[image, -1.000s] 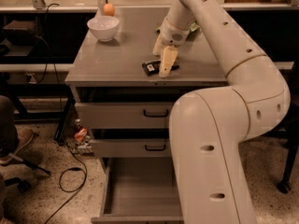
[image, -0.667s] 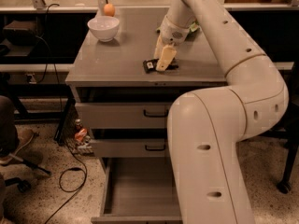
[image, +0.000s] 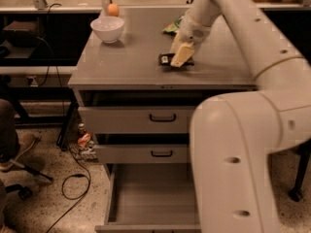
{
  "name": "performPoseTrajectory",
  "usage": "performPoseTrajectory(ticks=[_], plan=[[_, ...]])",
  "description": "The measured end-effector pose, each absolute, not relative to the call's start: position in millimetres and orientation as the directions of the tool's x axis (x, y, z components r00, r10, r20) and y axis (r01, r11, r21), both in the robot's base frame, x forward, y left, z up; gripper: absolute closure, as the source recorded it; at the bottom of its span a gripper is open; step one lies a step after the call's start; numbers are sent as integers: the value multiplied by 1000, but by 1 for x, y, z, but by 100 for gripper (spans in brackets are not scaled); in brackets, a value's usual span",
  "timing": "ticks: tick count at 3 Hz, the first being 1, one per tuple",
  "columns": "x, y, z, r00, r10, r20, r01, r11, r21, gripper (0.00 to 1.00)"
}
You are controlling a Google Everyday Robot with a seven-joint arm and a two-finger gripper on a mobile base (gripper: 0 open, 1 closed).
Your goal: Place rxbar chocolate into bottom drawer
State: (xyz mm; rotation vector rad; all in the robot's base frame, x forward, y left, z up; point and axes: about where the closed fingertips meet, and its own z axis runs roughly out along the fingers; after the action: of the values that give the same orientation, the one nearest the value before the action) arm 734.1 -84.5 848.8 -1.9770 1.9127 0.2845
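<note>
A white bowl (image: 107, 29) stands at the left rear of the grey surface (image: 126, 67), and the bottom drawer (image: 150, 195) below is pulled open. The rxbar chocolate (image: 165, 59) is held just above the surface, right of centre and near the front edge. The gripper (image: 181, 55) is closed on the bar's right part.

Gripper (image: 181, 56) holds the rxbar chocolate (image: 164, 58), hiding its three-o'clock end. The arm (image: 243, 154) blocks the bottom drawer (image: 146, 193) toward three o'clock.
</note>
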Motion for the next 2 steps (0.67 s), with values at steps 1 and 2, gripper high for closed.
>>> performPoseTrajectory(ticks=[1,2], plan=[[713,-119,864,-9,-911,-413,-992,61,-114,100],[677,-152,865,-107,-884,-455,-988,144,-48,100]])
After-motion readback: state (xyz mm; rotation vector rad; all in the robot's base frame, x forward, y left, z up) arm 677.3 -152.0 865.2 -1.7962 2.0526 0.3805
